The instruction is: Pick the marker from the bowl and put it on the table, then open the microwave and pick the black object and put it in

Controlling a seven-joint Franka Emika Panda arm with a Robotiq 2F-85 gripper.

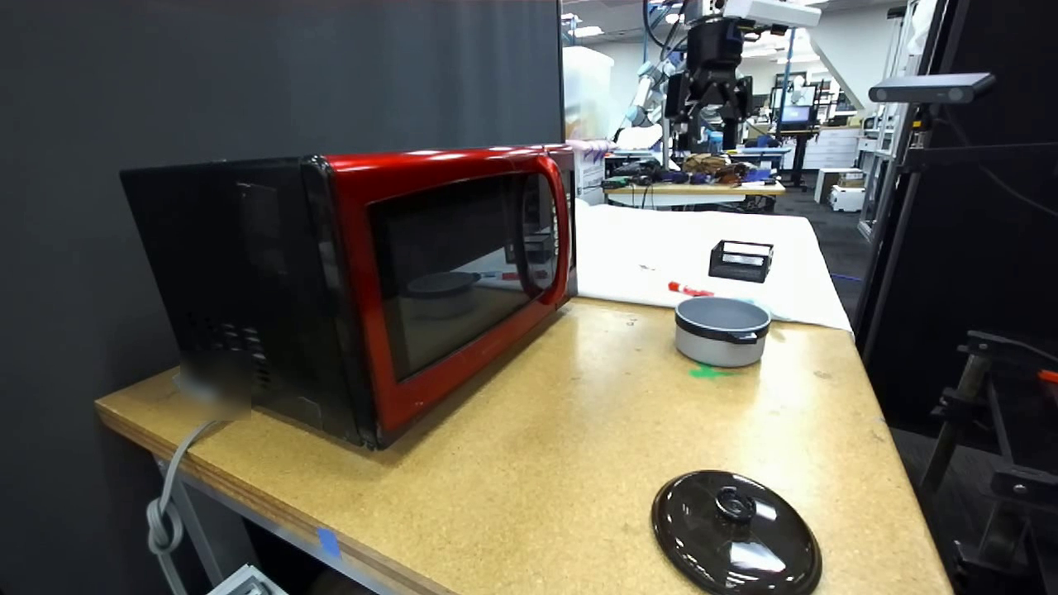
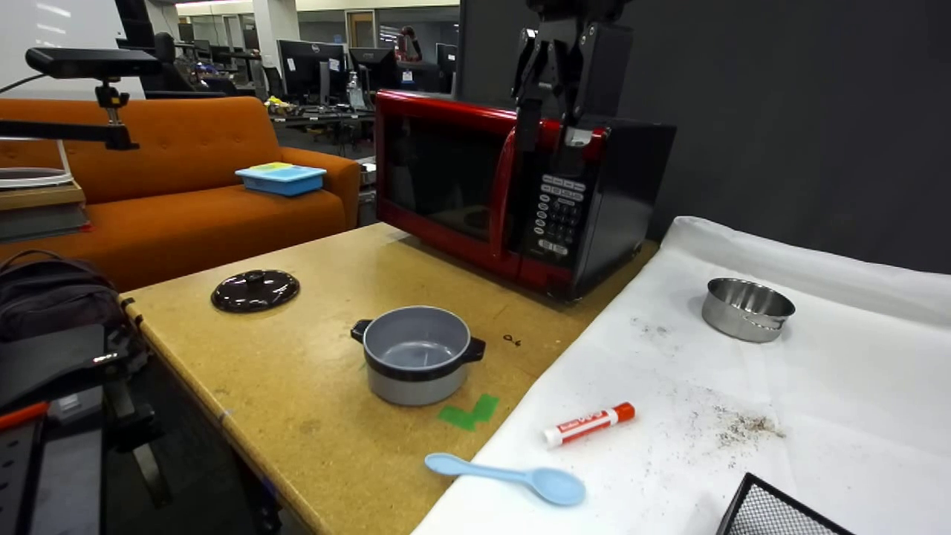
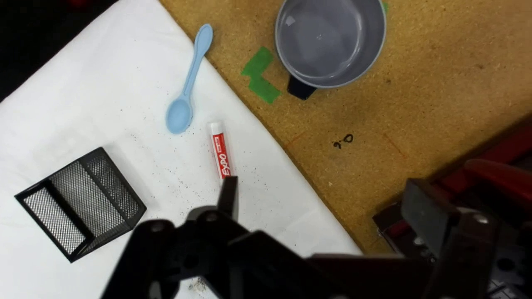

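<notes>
I find the gripper [image 3: 326, 207] spread wide, its two fingers [image 3: 228, 197] well apart in the wrist view; the arm [image 1: 773, 11] above it is cut off by the top edge in an exterior view. In an exterior view the gripper overlaps the red microwave [image 2: 546, 279], and I cannot tell the depth between them. The microwave's door is closed; reflections on its dark window [image 1: 463, 227] keep me from making out the interior, and a smeared patch [image 1: 216, 387] conceals its lower rear corner. The wrist view gives only part of it, behind a finger. The marker [image 3: 220, 149] lies on the white sheet [image 2: 639, 490], outside the grey bowl [image 2: 420, 390]; seen from the wrist, a fingertip covers its red cap [image 2: 624, 412], which shows fully in an exterior view. The bowl stands upright on the tan table [image 1: 537, 463] near the sheet's edge and is clipped by the top of the wrist view. The black mesh holder [image 2: 769, 514] rests on the sheet, whole from the wrist, cropped at the bottom in an exterior view. The blue spoon [image 3: 191, 77] straddles the sheet's edge near the marker. The black lid [image 2: 256, 293] lies flat on the table, and a steel dish [image 2: 732, 319] sits on the sheet.
</notes>
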